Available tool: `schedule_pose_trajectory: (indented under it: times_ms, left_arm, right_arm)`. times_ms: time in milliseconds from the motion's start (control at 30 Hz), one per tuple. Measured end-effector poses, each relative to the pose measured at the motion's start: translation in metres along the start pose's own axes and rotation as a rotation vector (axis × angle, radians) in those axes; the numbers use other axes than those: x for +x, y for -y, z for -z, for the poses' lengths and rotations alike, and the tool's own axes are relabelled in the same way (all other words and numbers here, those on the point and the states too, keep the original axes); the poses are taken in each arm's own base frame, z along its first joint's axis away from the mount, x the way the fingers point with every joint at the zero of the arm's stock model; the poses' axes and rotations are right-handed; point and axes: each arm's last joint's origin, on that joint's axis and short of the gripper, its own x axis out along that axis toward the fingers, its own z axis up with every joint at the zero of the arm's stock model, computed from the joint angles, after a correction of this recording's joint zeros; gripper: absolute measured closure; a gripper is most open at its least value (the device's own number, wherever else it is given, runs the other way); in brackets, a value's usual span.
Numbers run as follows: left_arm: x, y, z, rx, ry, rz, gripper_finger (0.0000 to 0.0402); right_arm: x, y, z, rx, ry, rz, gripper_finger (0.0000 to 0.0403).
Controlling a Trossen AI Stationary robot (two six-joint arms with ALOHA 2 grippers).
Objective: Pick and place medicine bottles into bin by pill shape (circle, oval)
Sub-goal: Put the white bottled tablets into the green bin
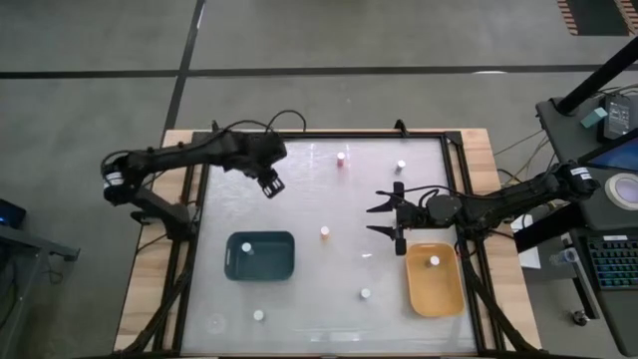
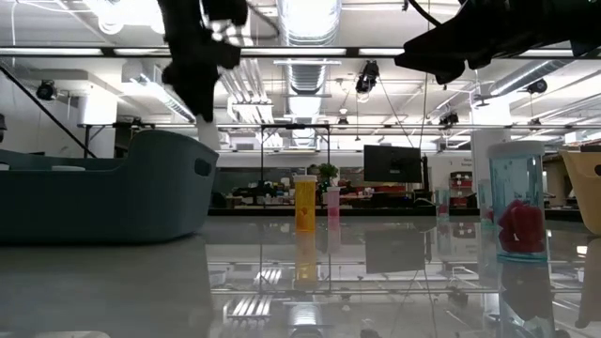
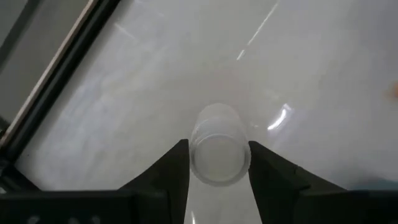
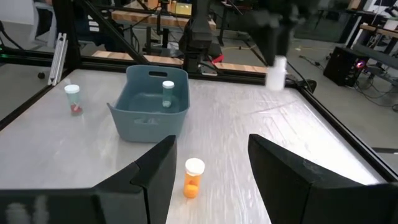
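No readable text, label or number shows on anything

Two dark jointed arms point(image 1: 189, 155) (thin black cables looping above)

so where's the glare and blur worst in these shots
Low view: the glossy table mirrors the ceiling lights, and the near clear bottle looks soft. Left wrist view: a bright glint sits beside the pale bottle between the left end effector fingers. Right wrist view: the left end effector is blurred, while the teal bin stays sharp. High view: mild sheen.
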Motion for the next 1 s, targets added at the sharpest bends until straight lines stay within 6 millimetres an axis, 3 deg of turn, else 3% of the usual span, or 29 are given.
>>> schedule_pose_trajectory:
  times_ms: [233, 533, 767, 1000]
  left_arm:
    - [-0.038, 0.043, 0.02, 0.016, -0.019, 0.065, 0.0281]
    - [-0.066, 0.1, 0.043, 0.05, -0.061, 0.145, 0.0281]
    - [-0.069, 0.141, 0.055, 0.132, -0.115, 0.202, 0.0281]
    - [-0.053, 0.174, 0.073, 0.315, -0.22, 0.222, 0.0281]
  right_arm:
    - [0.0, 0.0, 0.0, 0.0, 0.0, 0.0, 0.0211]
    - [0.0, 0.0, -0.001, -0.001, 0.002, 0.0, 0.0211]
    - [0.0, 0.0, 0.0, -0.003, 0.002, 0.0, 0.0211]
    - [0.0, 0.0, 0.0, -0.003, 0.002, 0.0, 0.0211]
